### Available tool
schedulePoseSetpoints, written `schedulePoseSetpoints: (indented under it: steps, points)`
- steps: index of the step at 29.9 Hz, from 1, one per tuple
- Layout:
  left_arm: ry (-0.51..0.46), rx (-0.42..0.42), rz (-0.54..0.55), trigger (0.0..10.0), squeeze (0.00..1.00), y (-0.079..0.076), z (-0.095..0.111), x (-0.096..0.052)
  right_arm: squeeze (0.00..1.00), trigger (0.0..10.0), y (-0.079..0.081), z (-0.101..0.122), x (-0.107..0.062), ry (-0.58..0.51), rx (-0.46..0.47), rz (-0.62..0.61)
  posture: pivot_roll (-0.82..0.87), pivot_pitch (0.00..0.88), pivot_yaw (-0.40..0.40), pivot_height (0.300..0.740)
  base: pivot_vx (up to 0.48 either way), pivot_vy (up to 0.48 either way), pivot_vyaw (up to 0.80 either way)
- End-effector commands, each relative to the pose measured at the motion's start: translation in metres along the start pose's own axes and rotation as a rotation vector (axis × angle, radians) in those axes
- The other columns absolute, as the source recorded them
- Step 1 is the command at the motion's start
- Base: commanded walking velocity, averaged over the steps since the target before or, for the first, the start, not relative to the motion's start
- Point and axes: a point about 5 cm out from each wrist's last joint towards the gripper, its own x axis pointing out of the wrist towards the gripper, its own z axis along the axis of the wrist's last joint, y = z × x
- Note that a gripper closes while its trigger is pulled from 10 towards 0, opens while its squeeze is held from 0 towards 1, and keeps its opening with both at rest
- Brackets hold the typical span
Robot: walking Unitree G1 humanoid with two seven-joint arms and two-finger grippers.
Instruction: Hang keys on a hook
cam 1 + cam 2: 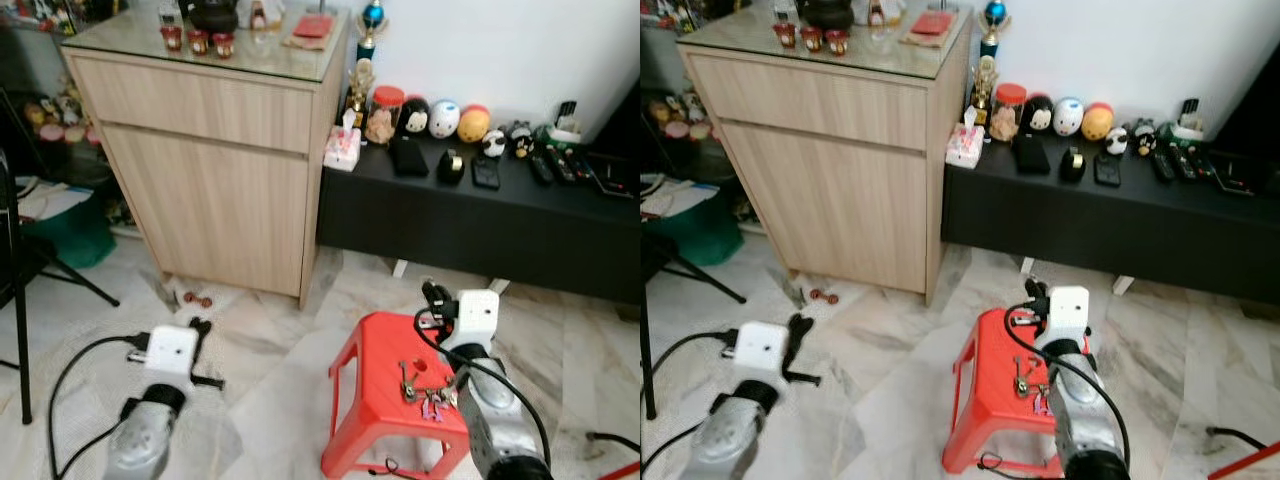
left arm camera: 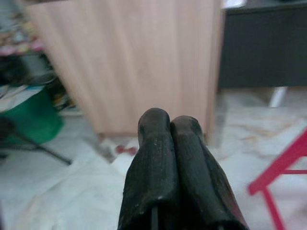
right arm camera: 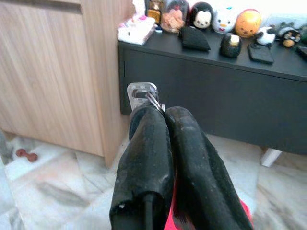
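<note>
Your right claw [image 3: 165, 115], fingers clamped on a key ring [image 3: 142, 94], sat over the red stool [image 1: 375, 350], nearer than your closed left claw [image 2: 168, 124].

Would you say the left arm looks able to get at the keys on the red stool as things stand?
Probably not without shifting: the left gripper hangs shut above the floor, apart from the red stool, and the right arm lies right beside the keys.
</note>
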Motion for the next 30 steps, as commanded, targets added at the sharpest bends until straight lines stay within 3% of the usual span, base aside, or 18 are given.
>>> schedulePoseSetpoints:
  steps: [1, 3, 7, 12, 23, 30]
  points:
    - [-0.005, -0.024, 0.030, 10.0, 0.00, 0.004, 0.000, 0.005, 0.00, 10.0, -0.010, 0.006, -0.002, -0.021, -0.002, -0.037, 0.11, 0.000, -0.112, 0.740, 0.000, 0.000, 0.00]
    - [-0.004, -0.031, 0.034, 10.0, 0.00, 0.002, 0.001, 0.009, 0.00, 10.0, -0.012, 0.006, -0.002, -0.022, 0.000, -0.049, 0.10, 0.000, -0.107, 0.740, 0.000, 0.000, 0.00]
    - [-0.041, -0.058, -0.020, 10.0, 0.00, -0.016, 0.014, 0.028, 0.00, 10.0, -0.013, 0.010, 0.004, -0.035, 0.012, -0.081, 0.09, 0.000, -0.081, 0.740, 0.000, 0.000, 0.00]
    - [-0.077, -0.061, -0.053, 10.0, 0.00, -0.020, 0.027, 0.045, 0.00, 10.0, -0.006, 0.021, 0.013, -0.081, 0.039, -0.098, 0.08, 0.000, -0.043, 0.740, 0.000, 0.000, 0.00]
    - [-0.088, -0.027, -0.101, 10.0, 0.00, -0.016, 0.035, 0.059, 0.00, 10.0, 0.007, 0.019, 0.013, -0.108, 0.090, -0.144, 0.05, 0.000, 0.067, 0.740, 0.000, 0.000, 0.00]
    - [-0.108, -0.033, -0.126, 10.0, 0.00, -0.024, 0.041, 0.064, 0.00, 10.0, 0.006, 0.019, 0.014, -0.111, 0.102, -0.169, 0.05, 0.000, 0.055, 0.740, 0.000, 0.000, 0.00]
